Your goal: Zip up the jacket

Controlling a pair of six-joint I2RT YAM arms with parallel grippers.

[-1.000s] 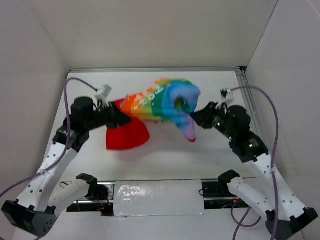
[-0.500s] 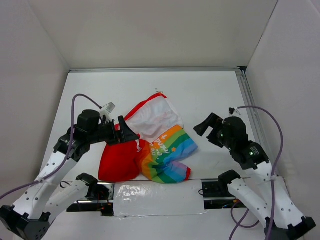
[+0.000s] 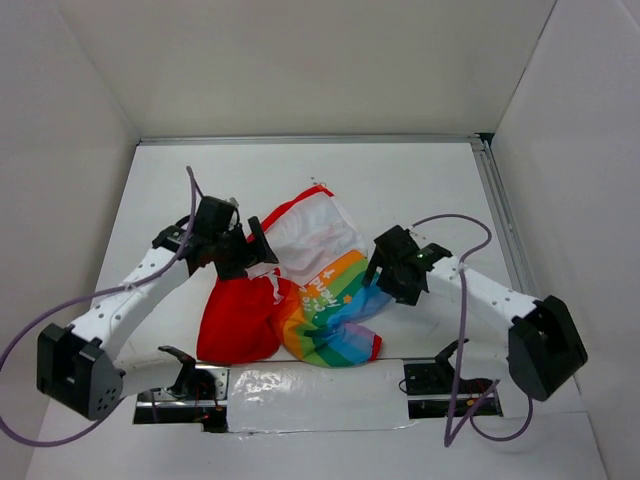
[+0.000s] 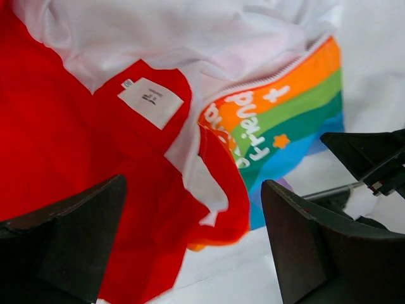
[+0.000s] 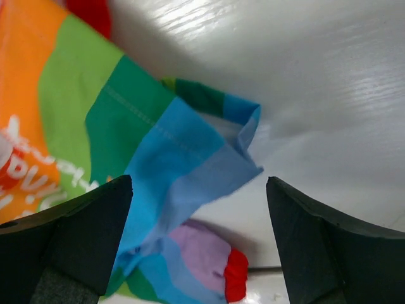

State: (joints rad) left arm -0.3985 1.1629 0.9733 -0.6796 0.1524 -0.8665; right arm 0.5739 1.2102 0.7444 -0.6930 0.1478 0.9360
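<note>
The jacket (image 3: 300, 290) lies crumpled on the table near the front edge. Its red hood (image 3: 235, 325) is at the left, the white half (image 3: 312, 235) behind, and the rainbow half (image 3: 335, 305) at the right. My left gripper (image 3: 262, 255) hovers open over the hood's upper edge. In the left wrist view, red fabric (image 4: 76, 158), a white label (image 4: 150, 100) and the lettered rainbow panel (image 4: 285, 107) show between the open left gripper's (image 4: 193, 247) fingers. My right gripper (image 3: 380, 272) stands open over the blue hem (image 5: 190, 164); a purple sleeve with a red cuff (image 5: 235, 275) lies below it.
White walls close in the table on three sides, and a metal rail (image 3: 495, 215) runs along the right edge. A taped strip (image 3: 310, 385) and both arm bases line the front edge. The right gripper's finger (image 4: 367, 155) shows in the left wrist view.
A second ago both grippers held the jacket stretched in the air. They let go and it dropped onto the table; both arms have since lowered over it with jaws open.
</note>
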